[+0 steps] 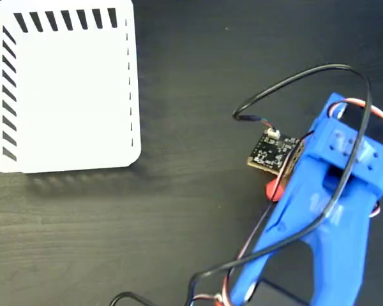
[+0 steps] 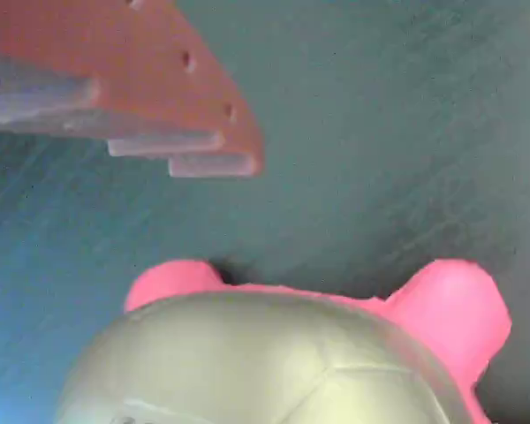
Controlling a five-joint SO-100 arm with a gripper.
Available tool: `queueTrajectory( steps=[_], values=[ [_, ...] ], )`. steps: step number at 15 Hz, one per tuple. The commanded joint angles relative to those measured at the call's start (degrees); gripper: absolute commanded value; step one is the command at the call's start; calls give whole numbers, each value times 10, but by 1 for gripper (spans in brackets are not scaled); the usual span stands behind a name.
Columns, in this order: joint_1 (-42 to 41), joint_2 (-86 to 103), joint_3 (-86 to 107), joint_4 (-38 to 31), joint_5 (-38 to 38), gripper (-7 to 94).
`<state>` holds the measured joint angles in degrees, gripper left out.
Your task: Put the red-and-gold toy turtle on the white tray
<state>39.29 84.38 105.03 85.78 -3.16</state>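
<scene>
Still the pickup step; white tray (image 1: pixel 64 89) sits bare, well apart from the claw (image 1: pixel 277 182). Red-and-gold toy turtle (image 2: pixel 274 353) right under it, one finger (image 2: pixel 141 97) above, apart; jaw spread impossible to tell. Next: close on the shell, lift, carry over.

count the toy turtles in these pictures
1. The red-and-gold toy turtle fills the bottom of the wrist view below a gripper finger; in the fixed view only a red bit peeks from under the blue arm.
</scene>
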Motion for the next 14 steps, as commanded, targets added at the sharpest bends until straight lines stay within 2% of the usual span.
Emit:
queueTrajectory(
  steps=[1,11,14],
  values=[
    [-1,7,-19,-14,-7,73],
    [11,-69,-22,-76,-1,73],
    [16,-75,-20,-85,-3,64]
  ],
)
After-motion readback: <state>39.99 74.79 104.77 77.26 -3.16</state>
